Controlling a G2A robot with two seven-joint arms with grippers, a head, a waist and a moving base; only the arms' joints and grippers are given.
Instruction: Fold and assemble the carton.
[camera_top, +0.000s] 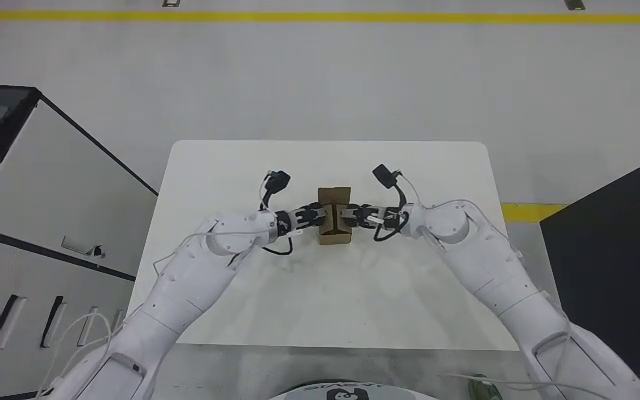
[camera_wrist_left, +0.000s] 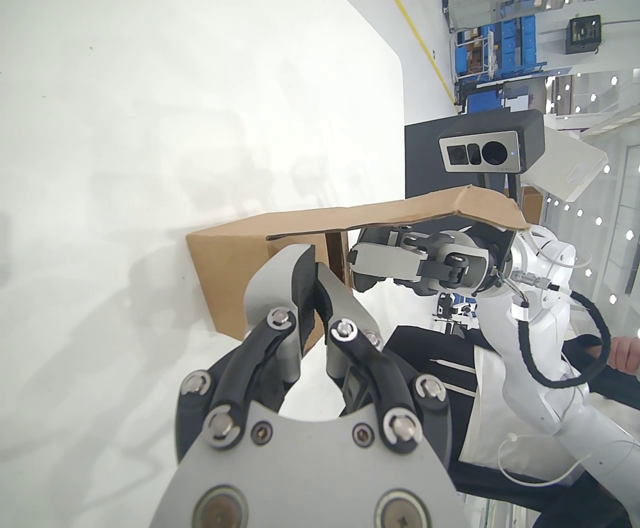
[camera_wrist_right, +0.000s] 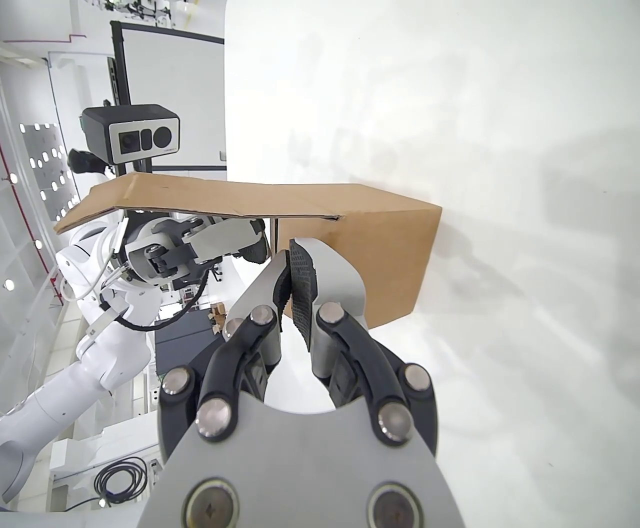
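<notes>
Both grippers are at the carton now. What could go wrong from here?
1. The left gripper and right gripper, both shut, face each other closely at the open side of the carton. A small inward push could make them collide.
2. The loose flap, bent at its tip, hangs over both grippers. Lifting an arm could snag or crease it.
3. Neither gripper clearly holds the carton on the smooth table, so a one-sided push may slide or turn it.

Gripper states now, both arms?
Left gripper: closed, tips at the carton; hold on cardboard cannot be told.
Right gripper: closed, likewise.
</notes>
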